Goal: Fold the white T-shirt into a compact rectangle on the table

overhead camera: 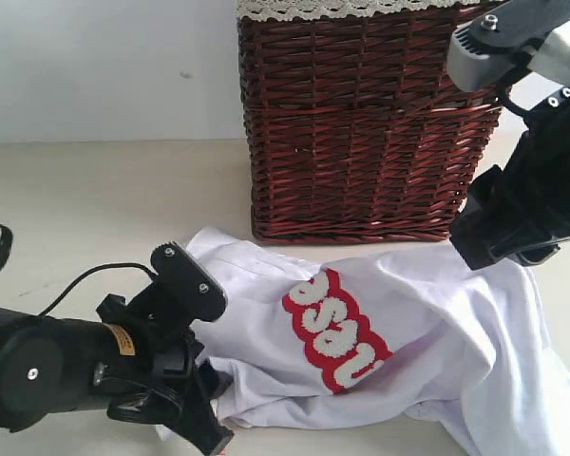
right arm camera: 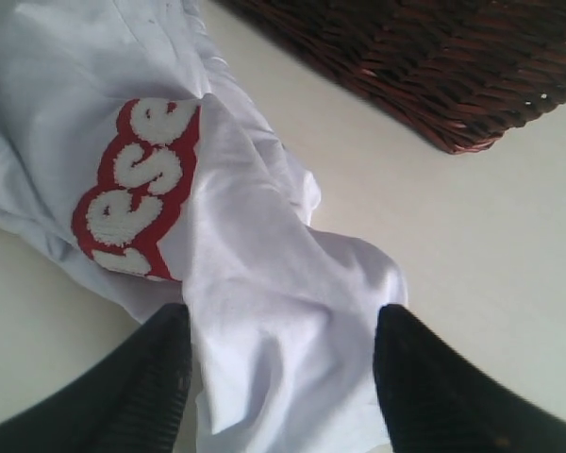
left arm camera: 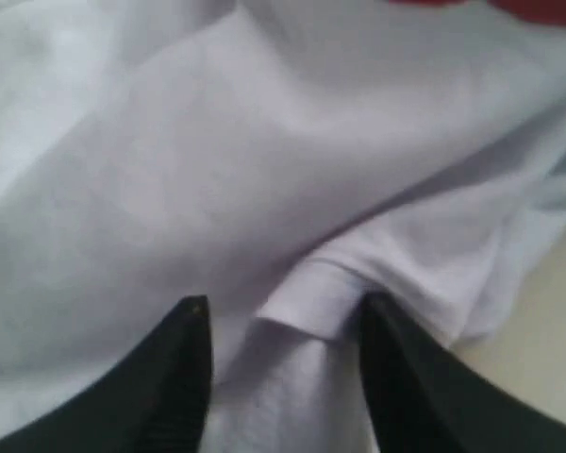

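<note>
The soft white short-sleeved cotton T-shirt (overhead camera: pixel 437 313) is seen lying rumpled and unfolded across the lower middle and lower right of the exterior view, on the flat cream-beige tabletop (overhead camera: pixel 95 199). Its fuzzy white lettering outlined in red (overhead camera: pixel 337 328) is turned upward near the frame's centre. The black left tool (left arm camera: pixel 283 321) is set low at the shirt's lower-left edge, its jaws held apart with a raised fold of cloth between them. The black right tool (right arm camera: pixel 283 330) is placed over the shirt's upper-right part, jaws part open, cloth lying far below them. Behind the shirt, a dark red woven wicker basket (overhead camera: pixel 361 123) is seen.
</note>
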Robot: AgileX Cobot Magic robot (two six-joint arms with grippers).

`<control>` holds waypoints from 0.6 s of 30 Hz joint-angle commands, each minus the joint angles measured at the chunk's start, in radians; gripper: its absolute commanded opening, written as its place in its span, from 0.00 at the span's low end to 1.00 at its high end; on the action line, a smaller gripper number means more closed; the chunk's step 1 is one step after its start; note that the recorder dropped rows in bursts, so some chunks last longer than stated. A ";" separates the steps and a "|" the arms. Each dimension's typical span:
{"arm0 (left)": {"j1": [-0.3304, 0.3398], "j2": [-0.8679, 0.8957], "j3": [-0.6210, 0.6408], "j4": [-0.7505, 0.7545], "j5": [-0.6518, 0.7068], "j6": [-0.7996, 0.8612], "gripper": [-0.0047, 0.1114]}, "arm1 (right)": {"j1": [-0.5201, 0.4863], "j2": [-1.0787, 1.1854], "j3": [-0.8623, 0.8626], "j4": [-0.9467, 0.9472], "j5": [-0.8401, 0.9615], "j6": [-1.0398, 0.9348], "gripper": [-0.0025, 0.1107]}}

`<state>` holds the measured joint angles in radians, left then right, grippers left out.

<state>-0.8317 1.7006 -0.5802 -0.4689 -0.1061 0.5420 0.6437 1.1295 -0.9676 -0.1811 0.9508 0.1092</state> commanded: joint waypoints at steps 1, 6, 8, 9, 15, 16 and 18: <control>-0.006 0.020 -0.037 0.023 -0.038 0.005 0.14 | -0.005 -0.009 0.004 -0.003 -0.019 -0.011 0.51; -0.004 0.015 -0.086 0.097 0.093 0.007 0.04 | -0.005 -0.009 0.004 -0.005 -0.023 -0.012 0.51; -0.004 -0.005 -0.108 0.119 0.145 0.013 0.04 | -0.005 -0.009 0.004 -0.009 -0.023 -0.012 0.51; -0.004 -0.022 -0.120 0.131 0.180 0.013 0.04 | -0.005 -0.009 0.004 -0.010 -0.023 -0.012 0.51; -0.004 -0.177 -0.202 0.209 0.430 -0.003 0.04 | -0.005 -0.009 0.004 -0.012 -0.023 -0.012 0.51; -0.004 -0.211 -0.214 0.227 0.468 -0.013 0.04 | -0.005 -0.009 0.004 -0.012 -0.023 -0.012 0.51; -0.004 -0.279 -0.239 0.284 0.529 -0.065 0.04 | -0.005 -0.009 0.004 -0.012 -0.023 -0.012 0.51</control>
<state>-0.8317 1.5117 -0.7882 -0.2524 0.3307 0.5299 0.6437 1.1295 -0.9676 -0.1828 0.9412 0.1072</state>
